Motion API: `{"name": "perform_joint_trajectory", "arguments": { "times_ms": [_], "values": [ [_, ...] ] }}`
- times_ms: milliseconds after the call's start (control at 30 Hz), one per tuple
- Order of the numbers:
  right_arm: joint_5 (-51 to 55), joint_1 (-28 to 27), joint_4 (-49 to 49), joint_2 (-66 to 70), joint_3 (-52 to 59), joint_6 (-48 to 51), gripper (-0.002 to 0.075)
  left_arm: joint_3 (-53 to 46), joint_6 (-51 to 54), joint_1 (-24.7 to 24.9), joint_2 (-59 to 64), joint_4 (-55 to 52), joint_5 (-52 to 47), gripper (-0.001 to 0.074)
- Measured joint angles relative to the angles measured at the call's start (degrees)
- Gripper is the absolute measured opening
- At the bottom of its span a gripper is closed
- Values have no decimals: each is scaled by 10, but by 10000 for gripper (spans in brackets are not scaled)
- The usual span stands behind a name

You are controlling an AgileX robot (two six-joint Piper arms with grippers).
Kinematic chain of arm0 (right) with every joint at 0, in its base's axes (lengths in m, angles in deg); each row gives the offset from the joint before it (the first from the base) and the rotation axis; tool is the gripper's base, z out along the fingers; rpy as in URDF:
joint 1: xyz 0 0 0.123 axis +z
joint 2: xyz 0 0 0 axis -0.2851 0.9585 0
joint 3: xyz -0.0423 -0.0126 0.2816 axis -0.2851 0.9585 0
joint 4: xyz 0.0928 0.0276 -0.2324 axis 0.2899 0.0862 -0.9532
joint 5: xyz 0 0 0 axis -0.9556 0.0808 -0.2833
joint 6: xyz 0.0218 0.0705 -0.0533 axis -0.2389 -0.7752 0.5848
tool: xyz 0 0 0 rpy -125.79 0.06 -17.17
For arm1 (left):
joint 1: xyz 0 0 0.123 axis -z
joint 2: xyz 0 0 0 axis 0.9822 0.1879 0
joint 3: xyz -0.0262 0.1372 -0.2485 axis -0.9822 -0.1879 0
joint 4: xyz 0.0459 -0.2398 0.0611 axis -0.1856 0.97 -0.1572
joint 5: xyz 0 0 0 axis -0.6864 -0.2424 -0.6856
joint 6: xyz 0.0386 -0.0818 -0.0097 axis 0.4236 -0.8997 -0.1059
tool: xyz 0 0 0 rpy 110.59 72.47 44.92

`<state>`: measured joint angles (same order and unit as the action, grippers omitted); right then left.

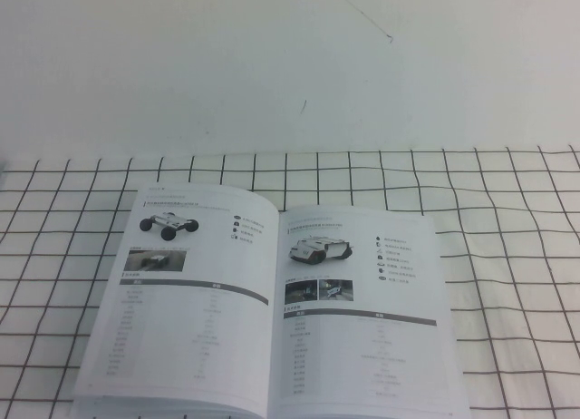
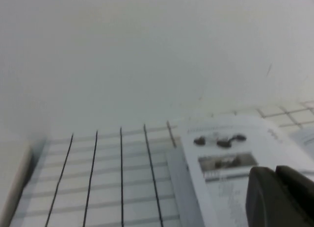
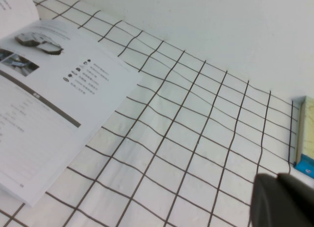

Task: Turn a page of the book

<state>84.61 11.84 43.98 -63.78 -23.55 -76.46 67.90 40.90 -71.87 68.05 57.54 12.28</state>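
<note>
The book (image 1: 272, 301) lies open on the checked cloth, near the front edge of the high view. Both white pages show small vehicle photos and grey text. Neither gripper shows in the high view. In the left wrist view my left gripper (image 2: 277, 175) is two dark fingers held together, hovering short of the book (image 2: 230, 158), empty. In the right wrist view my right gripper (image 3: 278, 180) is also two dark fingers held together, empty, above the cloth to the right of the book (image 3: 44, 104).
A white cloth with a black grid (image 1: 507, 256) covers the table up to a white wall (image 1: 290, 65). A box with a blue end (image 3: 305, 138) stands at the cloth's far right edge. A pale edge (image 2: 14, 183) runs along the cloth's left side.
</note>
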Motion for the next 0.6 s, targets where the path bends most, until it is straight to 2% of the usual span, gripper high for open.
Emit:
{"name": "perform_joint_trajectory", "arguments": {
  "times_ms": [167,267,600],
  "values": [
    [-1,0,-1,0,0,0,-2,-47,-71,-47,-1,-22,-46,0],
    [-2,0,-1,0,0,0,-2,-48,-103,-49,-2,-39,-100,0],
    [-2,0,-1,0,0,0,-2,-48,-119,-49,-4,-55,-102,-1]
  ]
}}
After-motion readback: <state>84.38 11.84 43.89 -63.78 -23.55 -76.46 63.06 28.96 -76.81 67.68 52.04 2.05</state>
